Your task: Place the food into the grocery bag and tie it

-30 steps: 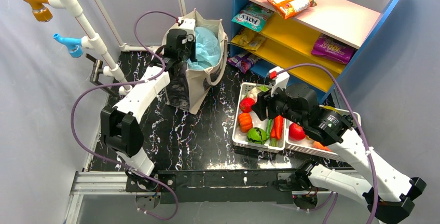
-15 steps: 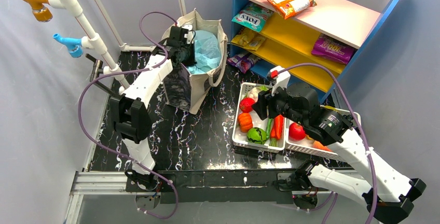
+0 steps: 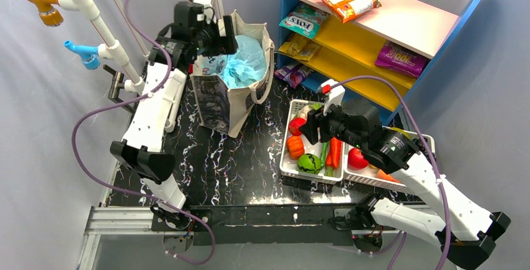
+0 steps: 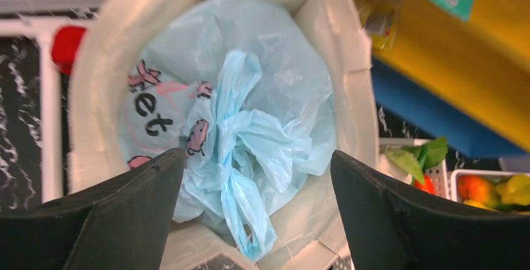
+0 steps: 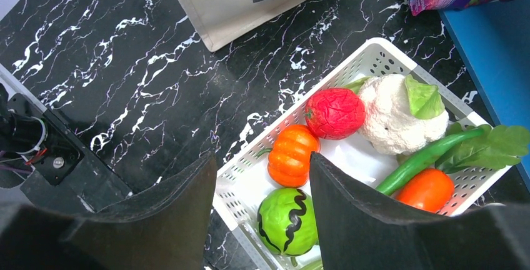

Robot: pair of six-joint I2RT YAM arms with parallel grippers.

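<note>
The light-blue grocery bag (image 3: 247, 64) sits inside a beige tote, its top gathered into a twisted bunch (image 4: 240, 148). My left gripper (image 3: 215, 35) hangs open above the tote's left rim; in the left wrist view the left gripper (image 4: 257, 157) has its jaws wide apart either side of the bunch, touching nothing. Food lies in a white basket (image 3: 287, 167): a red round one (image 5: 334, 112), an orange pumpkin (image 5: 292, 155), a green ball with a black squiggle (image 5: 287, 220) and a cauliflower (image 5: 394, 117). My right gripper (image 5: 262, 160) hovers open over the basket's back-left part, empty.
The beige canvas tote (image 3: 219, 104) stands at the back of the black marbled table. A blue shelf unit (image 3: 375, 26) with snack packs is at the back right. A white pipe rack (image 3: 94, 14) runs along the left. A second basket (image 3: 400, 182) with a red fruit (image 3: 357, 157) lies beside the first.
My left gripper has gone from shut to wide open, letting go of the bag's bunched top, and has lifted back and left. The right arm has barely moved.
</note>
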